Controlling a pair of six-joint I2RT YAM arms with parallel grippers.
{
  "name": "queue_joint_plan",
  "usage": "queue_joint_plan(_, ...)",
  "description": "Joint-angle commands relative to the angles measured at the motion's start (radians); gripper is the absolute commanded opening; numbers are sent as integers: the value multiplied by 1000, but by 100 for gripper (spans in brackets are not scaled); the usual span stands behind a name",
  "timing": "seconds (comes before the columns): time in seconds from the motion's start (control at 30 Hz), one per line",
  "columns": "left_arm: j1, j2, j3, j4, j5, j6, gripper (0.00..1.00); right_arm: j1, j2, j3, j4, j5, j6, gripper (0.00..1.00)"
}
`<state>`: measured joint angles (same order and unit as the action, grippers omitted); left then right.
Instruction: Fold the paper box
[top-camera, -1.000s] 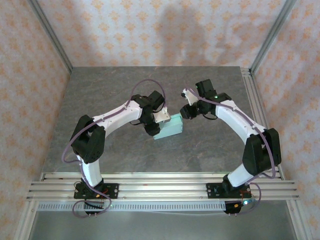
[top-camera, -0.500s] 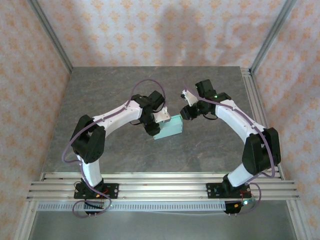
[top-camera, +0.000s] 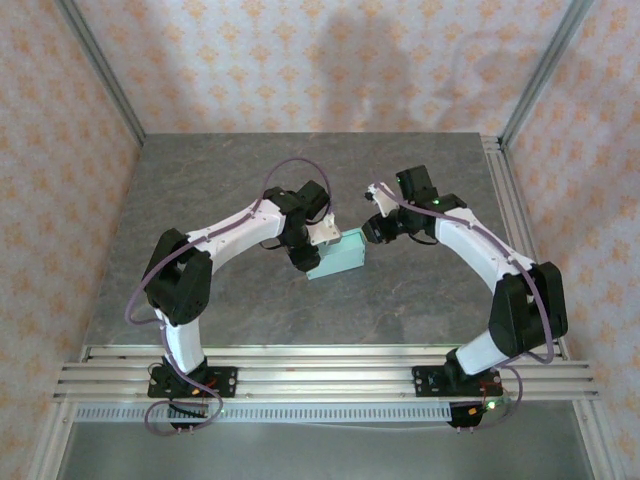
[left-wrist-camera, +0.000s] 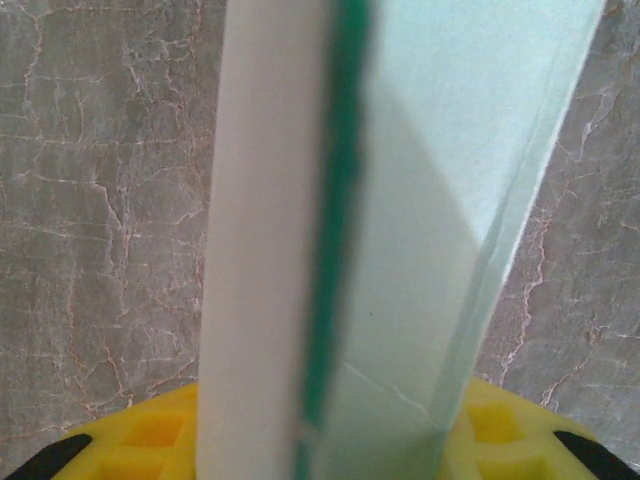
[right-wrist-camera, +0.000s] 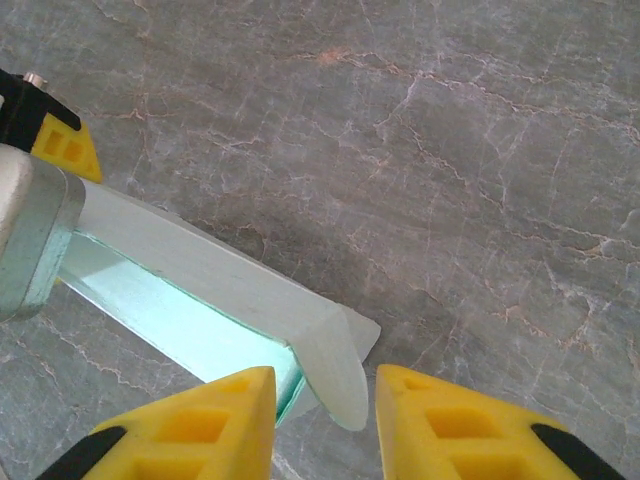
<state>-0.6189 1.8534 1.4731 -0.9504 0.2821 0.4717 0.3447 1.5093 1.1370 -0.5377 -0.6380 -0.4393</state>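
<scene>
Right wrist view puts the rounded tab (right-wrist-camera: 338, 352) of the paper box (right-wrist-camera: 190, 262) between the parted fingers of your right tool (right-wrist-camera: 322, 405), while your left tool (left-wrist-camera: 325, 445) clamps the box's left end mid-worktop (right-wrist-camera: 450, 150), so push that tab in slowly along its crease without crushing the thin card.

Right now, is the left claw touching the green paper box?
Touching. The left wrist view shows the paper box wedged between the left gripper's yellow fingers, no gap.
</scene>
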Motion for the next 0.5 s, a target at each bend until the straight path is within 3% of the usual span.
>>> queue_joint_plan(0.0, 6, 34, 10, -74, 29, 13, 37, -10, -37, -28, 67, -53, -41, 34)
queue_joint_plan(0.17, 7, 35, 10, -74, 30, 13, 37, -12, -40, -56, 99, -56, -61, 31)
queue_joint_plan(0.47, 7, 31, 16, -81, 29, 15, 37, -15, -8, -49, 97, -50, -69, 15)
